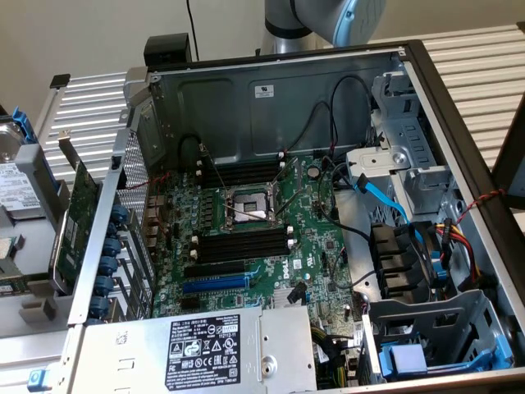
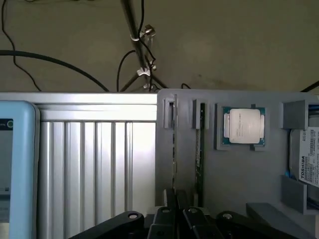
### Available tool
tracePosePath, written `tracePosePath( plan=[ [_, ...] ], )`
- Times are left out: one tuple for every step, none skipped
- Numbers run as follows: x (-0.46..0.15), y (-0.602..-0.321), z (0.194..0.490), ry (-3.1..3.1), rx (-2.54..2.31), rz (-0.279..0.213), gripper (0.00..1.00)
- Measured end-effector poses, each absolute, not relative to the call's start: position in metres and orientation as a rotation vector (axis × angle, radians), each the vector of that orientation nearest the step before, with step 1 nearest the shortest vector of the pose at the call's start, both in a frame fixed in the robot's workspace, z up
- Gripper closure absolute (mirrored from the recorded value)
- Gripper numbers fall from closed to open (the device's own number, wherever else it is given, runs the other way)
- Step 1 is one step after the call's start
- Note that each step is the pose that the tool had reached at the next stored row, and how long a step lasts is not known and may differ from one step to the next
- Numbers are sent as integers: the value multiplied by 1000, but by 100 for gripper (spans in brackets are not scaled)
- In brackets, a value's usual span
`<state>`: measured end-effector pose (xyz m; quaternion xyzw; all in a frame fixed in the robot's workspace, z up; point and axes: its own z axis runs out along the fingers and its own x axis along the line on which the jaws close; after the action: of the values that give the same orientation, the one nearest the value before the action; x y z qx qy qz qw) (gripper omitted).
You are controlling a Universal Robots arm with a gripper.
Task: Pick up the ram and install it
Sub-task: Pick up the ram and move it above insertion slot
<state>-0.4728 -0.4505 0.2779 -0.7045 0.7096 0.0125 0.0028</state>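
In the wrist view the ram (image 2: 200, 149) stands on edge in a slot of a grey parts holder (image 2: 234, 174), showing as a thin green strip. My gripper (image 2: 179, 206) hangs just above the holder's near edge, its black fingers (image 2: 167, 219) together with nothing between them, roughly in line with the ram and the slot beside it. In the exterior view the open computer case (image 1: 279, 107) lies with its motherboard (image 1: 312, 263) exposed. Bare black memory slots (image 1: 246, 242) run on both sides of the processor socket (image 1: 246, 209). The arm (image 1: 328, 16) rises behind the case.
An expansion card (image 1: 78, 213) stands edge-on in the holder beside the ram, card (image 2: 174, 149). A processor (image 2: 242, 126) and a hard drive (image 2: 305, 157) sit in other pockets. A power supply (image 1: 205, 353), cables and a drive cage (image 1: 426, 345) crowd the case.
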Motion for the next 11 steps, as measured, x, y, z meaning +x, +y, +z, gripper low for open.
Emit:
tracePosePath(
  plan=[
    [-472, -451, 283, 2225, -2209, 39, 87],
    [-471, -450, 287, 2226, -2209, 39, 87],
    [-470, -451, 292, 2226, -2209, 39, 87],
    [-468, -451, 296, 2226, -2209, 39, 87],
    [-467, -451, 301, 2226, -2209, 39, 87],
    [-465, -451, 305, 2226, -2209, 39, 87],
    [-464, -451, 310, 2226, -2209, 39, 87],
    [-462, -451, 314, 2226, -2209, 39, 87],
    [-460, -451, 319, 2226, -2209, 39, 87],
    [-457, -451, 323, 2226, -2209, 39, 87],
    [-454, -452, 328, 2225, -2209, 39, 87]
  ],
)
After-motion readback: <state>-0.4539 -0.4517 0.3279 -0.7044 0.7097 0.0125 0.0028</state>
